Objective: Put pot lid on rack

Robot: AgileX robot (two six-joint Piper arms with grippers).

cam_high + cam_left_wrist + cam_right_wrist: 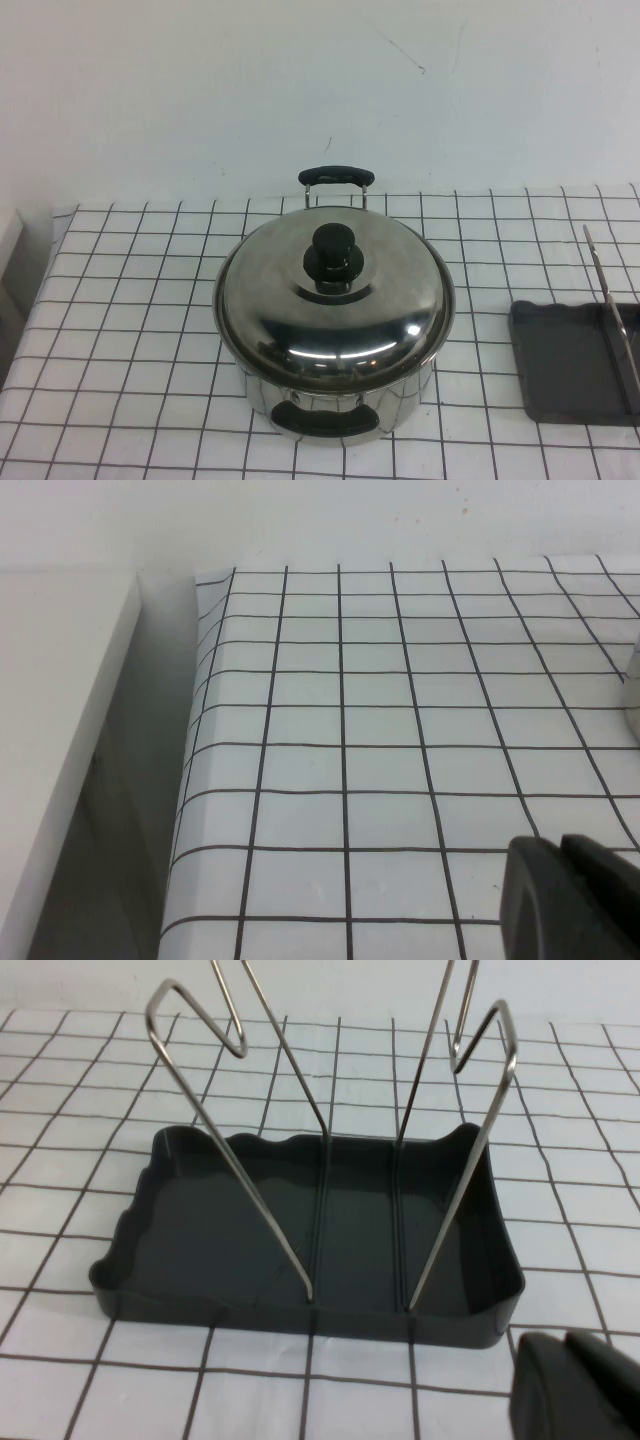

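The pot lid (335, 300), shiny domed steel with a black round knob (334, 260), sits on the steel pot (335, 415) at the middle of the table. The rack (570, 360), a dark grey tray with upright wire bars, stands at the right edge of the high view; it also shows close up and empty in the right wrist view (300, 1230). My left gripper (560, 842) is shut and empty over the checked cloth near the table's left edge. My right gripper (565, 1338) is shut and empty, just in front of the rack. Neither gripper shows in the high view.
The pot has two black handles, one at the back (336, 176) and one at the front (325, 420). A white checked cloth (130, 300) covers the table. A gap and a white ledge (60, 710) lie past the table's left edge.
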